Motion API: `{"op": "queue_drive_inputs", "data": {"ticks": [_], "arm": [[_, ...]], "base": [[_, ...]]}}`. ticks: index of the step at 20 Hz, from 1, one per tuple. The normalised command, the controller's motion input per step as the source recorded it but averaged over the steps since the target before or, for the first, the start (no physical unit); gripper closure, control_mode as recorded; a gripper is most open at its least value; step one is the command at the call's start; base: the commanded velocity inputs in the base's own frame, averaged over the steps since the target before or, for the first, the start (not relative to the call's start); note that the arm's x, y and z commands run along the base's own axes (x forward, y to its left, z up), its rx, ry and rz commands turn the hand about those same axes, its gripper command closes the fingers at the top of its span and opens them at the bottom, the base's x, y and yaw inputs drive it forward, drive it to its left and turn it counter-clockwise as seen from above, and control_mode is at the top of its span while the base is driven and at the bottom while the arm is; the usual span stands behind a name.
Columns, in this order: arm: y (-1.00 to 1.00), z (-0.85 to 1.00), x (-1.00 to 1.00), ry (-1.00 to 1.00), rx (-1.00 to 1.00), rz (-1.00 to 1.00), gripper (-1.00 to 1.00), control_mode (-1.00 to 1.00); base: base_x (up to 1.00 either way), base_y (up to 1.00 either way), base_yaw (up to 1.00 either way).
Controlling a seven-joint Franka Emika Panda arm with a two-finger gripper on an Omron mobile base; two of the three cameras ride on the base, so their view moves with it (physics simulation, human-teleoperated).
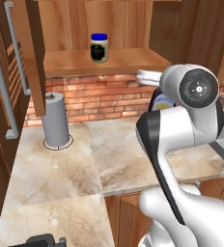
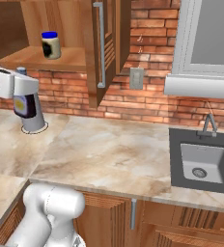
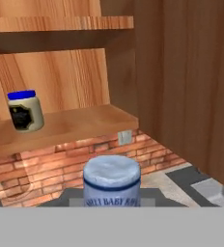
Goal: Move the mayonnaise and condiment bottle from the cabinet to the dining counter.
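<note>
I see the mayonnaise point(image 1: 99, 47) upright on the open cabinet's point(image 1: 104, 61) lower shelf. Below and in front of that cabinet, my pincer point(image 3: 112, 205) pinches a bottle point(image 3: 112, 181) with a pale cap.

Red brick wall point(image 2: 147, 103), marble worktop point(image 2: 109, 154) with dark sink point(image 2: 203, 161), perhaps a window point(image 2: 215, 34) above.

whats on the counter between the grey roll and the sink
Nothing: the worktop is bare from the grey roll to the sink, as the right base view shows.
</note>
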Motion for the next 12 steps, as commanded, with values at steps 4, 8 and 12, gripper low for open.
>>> {"op": "queue_drive_inputs", "data": {"ticks": [4,8,12], "arm": [[0.00,-0.17,-0.15,0.04,0.00,0.00,1.00,1.00],[0.00,0.00,0.00,0.00,0.00,0.00,1.00,1.00],[0.00,0.00,0.00,0.00,0.00,0.00,1.00,1.00]], "base": [[-0.23,0.00,0.00],[-1.00,-0.11,0.00],[-1.00,-0.34,-0.07]]}}
